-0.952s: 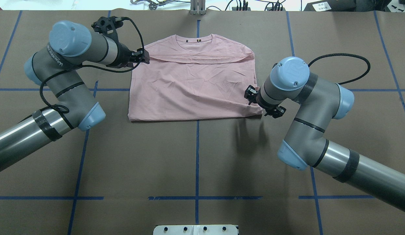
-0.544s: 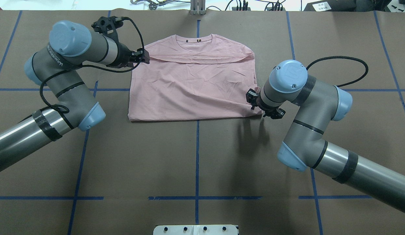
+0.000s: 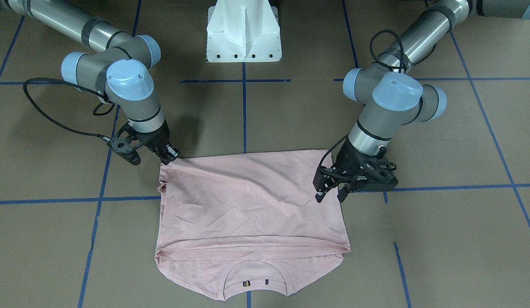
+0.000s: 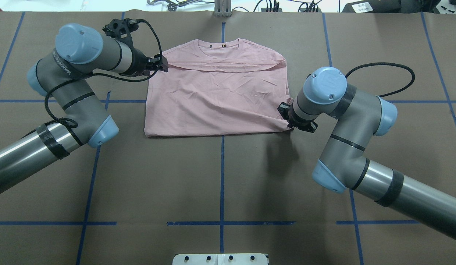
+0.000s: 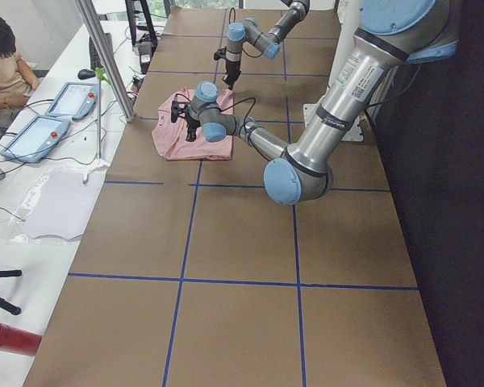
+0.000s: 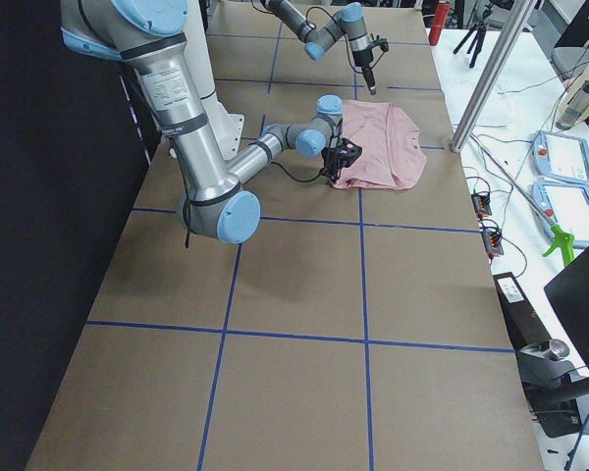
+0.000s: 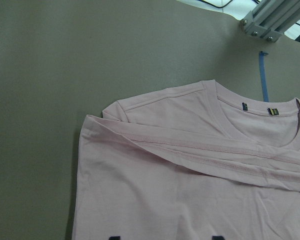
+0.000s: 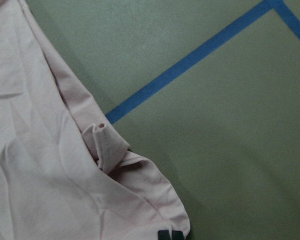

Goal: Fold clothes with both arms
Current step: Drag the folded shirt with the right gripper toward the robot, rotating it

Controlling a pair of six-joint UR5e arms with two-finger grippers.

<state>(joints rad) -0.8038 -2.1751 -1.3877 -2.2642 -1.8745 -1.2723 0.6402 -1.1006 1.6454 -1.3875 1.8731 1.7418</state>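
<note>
The pale pink T-shirt (image 4: 217,99) lies flat on the brown table, its hem folded up to just below the collar, plain side up. My left gripper (image 3: 330,197) hovers open over the hem fold's end, and in the overhead view the left gripper (image 4: 163,64) sits at the shirt's far left corner. My right gripper (image 3: 172,157) is down at the shirt's near right corner, and the cloth is drawn to a point at its tips. In the right wrist view the bunched corner of the T-shirt (image 8: 115,165) ends at the dark fingertips (image 8: 170,234), which stand close together.
The white pedestal (image 3: 243,32) stands at the robot's side of the table. Blue tape lines (image 4: 222,176) cross the brown surface. A seated person (image 5: 4,64) and two tablets (image 5: 73,98) are beyond the far edge, beside a metal post (image 5: 105,56).
My right gripper has closed on the shirt's near right corner, which is now drawn in slightly. The left arm has not moved.
</note>
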